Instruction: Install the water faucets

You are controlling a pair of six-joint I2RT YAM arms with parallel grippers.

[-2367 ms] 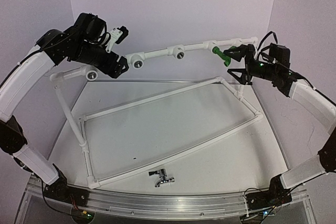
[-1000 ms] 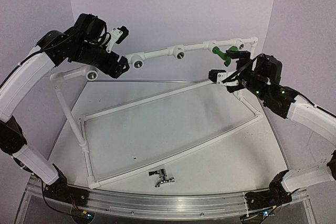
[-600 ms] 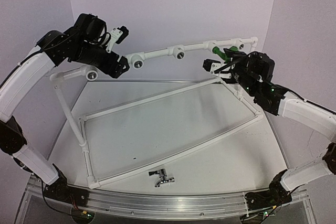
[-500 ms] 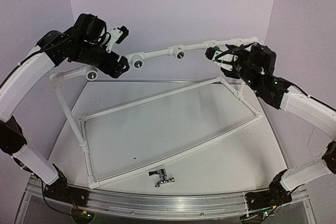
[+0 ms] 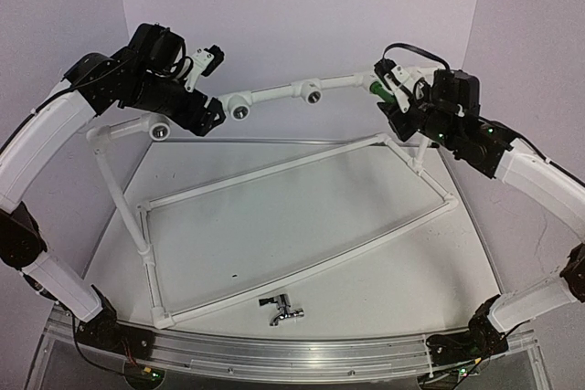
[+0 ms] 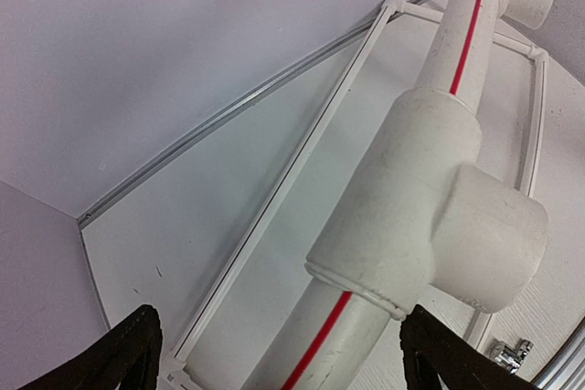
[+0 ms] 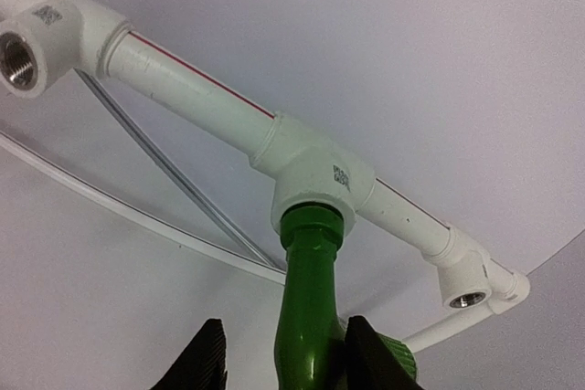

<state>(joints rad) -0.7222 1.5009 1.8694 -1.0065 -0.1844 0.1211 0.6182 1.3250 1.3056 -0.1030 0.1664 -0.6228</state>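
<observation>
Walls (image 5: 302, 6), lilac, enclose white table (image 5: 366, 289) bearing chrome faucet (image 5: 281, 310).

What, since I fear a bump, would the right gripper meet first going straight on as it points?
Probably the white tee fitting: the right gripper straddles the green faucet and points along it toward that fitting, where the faucet's end is seated.

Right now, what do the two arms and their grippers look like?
The left arm and right arm have smooth white shells with black joints and black wrist housings. The left gripper and right gripper have black fingers. A black cable loops above the right wrist, and small green lights glow on that arm's black housing.
</observation>
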